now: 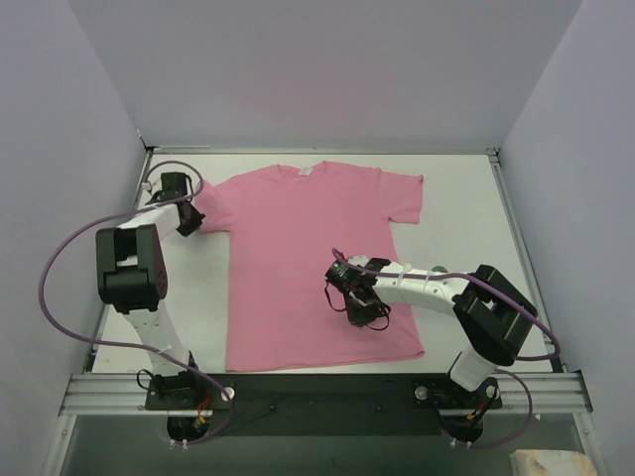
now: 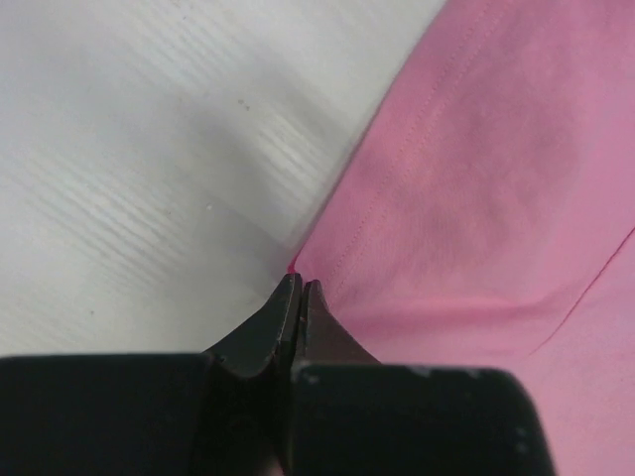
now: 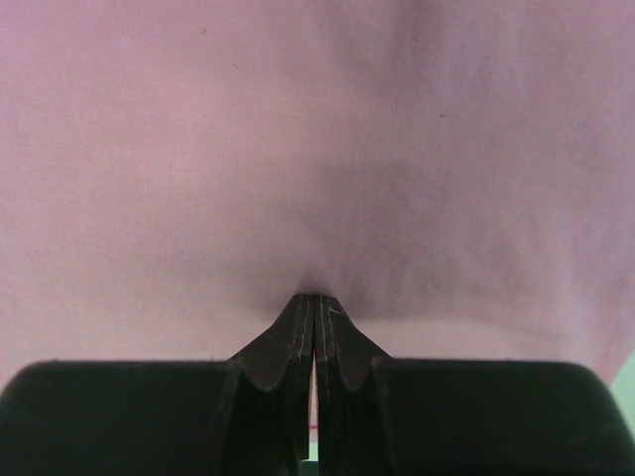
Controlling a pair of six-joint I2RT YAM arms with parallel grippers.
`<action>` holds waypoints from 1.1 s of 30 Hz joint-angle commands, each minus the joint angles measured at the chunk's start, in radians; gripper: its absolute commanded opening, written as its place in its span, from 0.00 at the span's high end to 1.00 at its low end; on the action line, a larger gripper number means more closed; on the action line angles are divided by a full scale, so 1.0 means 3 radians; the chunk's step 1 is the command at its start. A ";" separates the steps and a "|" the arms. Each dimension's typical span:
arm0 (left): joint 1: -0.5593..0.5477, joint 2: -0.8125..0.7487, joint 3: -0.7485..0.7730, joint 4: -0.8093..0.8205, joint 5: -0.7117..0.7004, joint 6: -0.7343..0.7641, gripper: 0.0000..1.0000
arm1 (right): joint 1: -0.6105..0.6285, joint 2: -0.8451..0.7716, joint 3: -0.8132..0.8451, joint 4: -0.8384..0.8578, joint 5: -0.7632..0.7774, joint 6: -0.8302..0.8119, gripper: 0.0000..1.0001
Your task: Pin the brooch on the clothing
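The shirt lay flat on the white tabletop, collar far and hem near, its long axis running near to far, with a white label at the neckline. The left gripper was clenched on the left sleeve's hem. The right gripper was clenched too, tips pressed into the cloth near the hem; whether it pinched anything could not be told.

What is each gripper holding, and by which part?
Left gripper pinches the T-shirt at its sleeve hem; right gripper is clenched with its tips pressed into the cloth near the hem, and whether it pinches anything can't be told. The brooch is not visible.
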 commanded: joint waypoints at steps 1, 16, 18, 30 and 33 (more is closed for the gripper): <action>0.0123 -0.0385 -0.0279 0.0252 0.0046 -0.0224 1.00 | 0.0054 0.0146 -0.0102 -0.0354 -0.0045 0.0030 1.00; 0.0205 -0.0962 -0.0924 0.0734 0.0472 -0.0230 0.30 | -0.0043 -0.0135 0.0168 -0.0354 0.0128 -0.0149 1.00; 0.0200 -0.1101 -0.0985 0.0750 0.0477 -0.0199 0.30 | -0.0196 -0.0191 0.0281 -0.0349 0.0185 -0.0205 1.00; -0.0413 -0.1332 -0.0674 0.0443 0.0615 0.0174 0.30 | -0.0780 -0.0074 0.1109 0.0034 0.0685 -0.0390 1.00; -0.0724 -0.1194 -0.0556 0.0387 0.0615 0.0230 0.30 | -0.0815 0.0053 0.1186 0.0193 0.0972 -0.0399 1.00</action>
